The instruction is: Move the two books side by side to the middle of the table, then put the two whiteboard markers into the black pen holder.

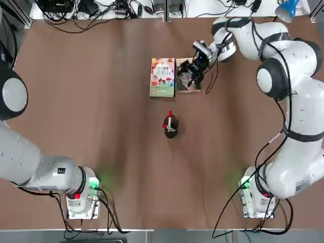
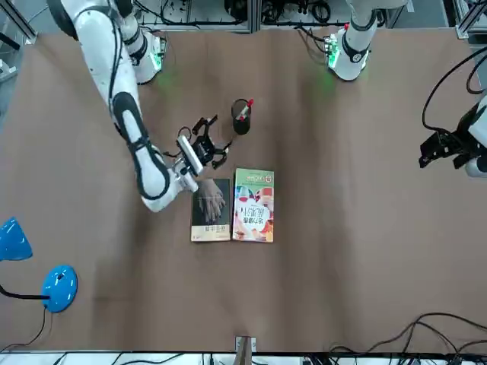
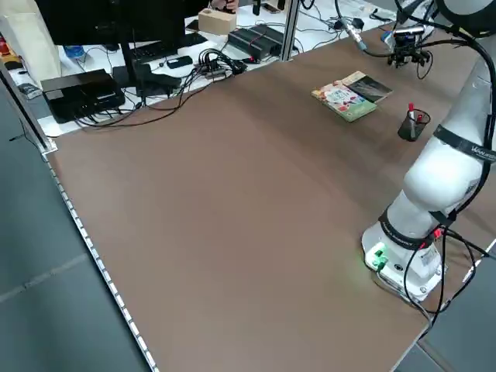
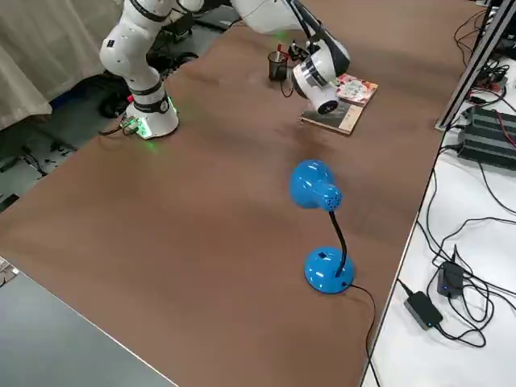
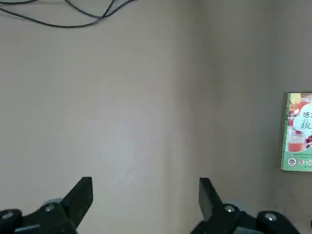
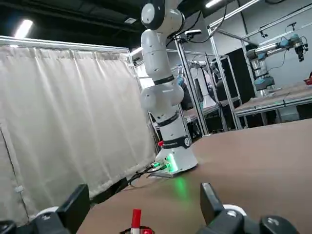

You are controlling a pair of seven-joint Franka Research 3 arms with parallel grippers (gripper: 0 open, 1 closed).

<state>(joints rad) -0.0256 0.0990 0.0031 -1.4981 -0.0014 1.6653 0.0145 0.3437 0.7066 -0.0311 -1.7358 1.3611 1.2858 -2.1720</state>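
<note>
The black mesh pen holder (image 1: 171,132) stands on the brown tabletop (image 1: 111,152), between the bases of the two arms and the two books. Both red-capped whiteboard markers (image 1: 170,120) are in it, their red caps showing at the top.

Just beyond the pen holder, on the side away from the arms' bases, the two paperbacks lie flat side by side: the colourful green, white and red book (image 2: 253,205) on the robot's left, the dark book with the pale hand on its cover (image 2: 211,211) on the robot's right.

The right hand (image 2: 215,142) is raised near the pen holder, on its book side and a little to the robot's right. Its fingers are spread, with nothing between them. The left hand (image 5: 146,195) is well apart from the pen holder, to the robot's left, also spread and holding nothing. The blue desk lamp (image 4: 329,270) stands beyond the pen holder, well off to the robot's right.
</note>
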